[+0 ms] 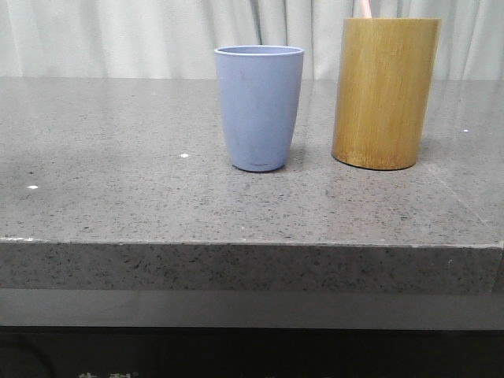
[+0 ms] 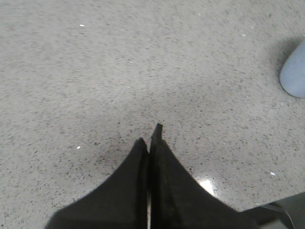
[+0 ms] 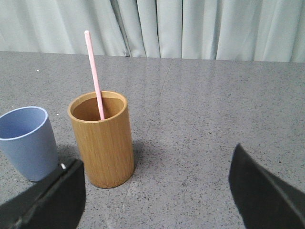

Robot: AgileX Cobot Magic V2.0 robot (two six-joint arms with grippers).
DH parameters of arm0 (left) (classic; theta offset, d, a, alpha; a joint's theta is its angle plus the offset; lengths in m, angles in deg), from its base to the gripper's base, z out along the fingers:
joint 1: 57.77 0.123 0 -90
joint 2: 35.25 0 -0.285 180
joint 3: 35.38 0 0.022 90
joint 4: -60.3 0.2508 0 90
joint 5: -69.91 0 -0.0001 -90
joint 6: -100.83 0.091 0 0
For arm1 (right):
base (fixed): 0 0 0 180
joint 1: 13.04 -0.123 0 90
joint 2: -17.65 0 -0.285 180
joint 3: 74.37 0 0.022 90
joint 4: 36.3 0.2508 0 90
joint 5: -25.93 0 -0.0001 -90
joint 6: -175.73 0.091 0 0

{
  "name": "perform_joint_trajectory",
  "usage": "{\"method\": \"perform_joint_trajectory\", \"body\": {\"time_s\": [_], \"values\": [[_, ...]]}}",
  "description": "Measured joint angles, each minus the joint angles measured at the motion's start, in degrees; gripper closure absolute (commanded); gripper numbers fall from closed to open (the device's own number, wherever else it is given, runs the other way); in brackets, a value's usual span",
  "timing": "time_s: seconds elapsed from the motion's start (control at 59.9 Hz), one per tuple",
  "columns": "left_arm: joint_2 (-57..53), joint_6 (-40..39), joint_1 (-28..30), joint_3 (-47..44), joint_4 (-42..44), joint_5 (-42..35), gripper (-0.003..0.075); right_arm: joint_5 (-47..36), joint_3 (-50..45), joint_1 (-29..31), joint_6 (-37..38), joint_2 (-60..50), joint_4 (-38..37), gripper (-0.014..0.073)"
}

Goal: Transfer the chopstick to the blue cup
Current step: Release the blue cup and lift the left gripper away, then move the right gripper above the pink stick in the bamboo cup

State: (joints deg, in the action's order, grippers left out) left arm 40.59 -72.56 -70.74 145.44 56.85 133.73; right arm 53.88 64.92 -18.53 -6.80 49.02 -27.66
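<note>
On the counter (image 1: 118,157) ahead of me, the blue cup (image 1: 259,107) stands left of the bamboo holder (image 1: 385,93), the two near each other but apart. The chopstick (image 3: 94,71) stands inside the holder, leaning toward its far rim. A curtain (image 1: 118,35) hangs behind the counter. My left fingers (image 2: 153,143) sit low above bare counter, perhaps touching it, the cup off to one side.
</note>
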Motion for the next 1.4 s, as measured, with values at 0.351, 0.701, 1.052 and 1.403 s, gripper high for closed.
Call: {"method": "perform_joint_trajectory", "body": {"time_s": [0.351, 0.701, 1.052, 1.403], "values": [[-27.95, -0.14, 0.09, -28.93, -1.09, -25.7, 0.0739, 0.0, 0.0, 0.0, 0.0, 0.5, 0.0, -0.0028], [-52.78, -0.14, 0.29, -47.46, -1.45, -33.85, 0.0739, -2.01, 0.0, 0.0, 0.0, 4.22, 0.0, -0.0028], [-58.17, -0.14, 0.29, -50.31, -1.45, -34.49, 0.0739, -12.74, 7.56, -7.5, -1.41, 23.5, 0.0, -0.0028], [-58.17, -0.14, 0.29, -50.31, -1.45, -34.54, 0.0739, -16.35, 25.99, -15.2, -1.49, 48.64, -2.11, -0.0028]]}}
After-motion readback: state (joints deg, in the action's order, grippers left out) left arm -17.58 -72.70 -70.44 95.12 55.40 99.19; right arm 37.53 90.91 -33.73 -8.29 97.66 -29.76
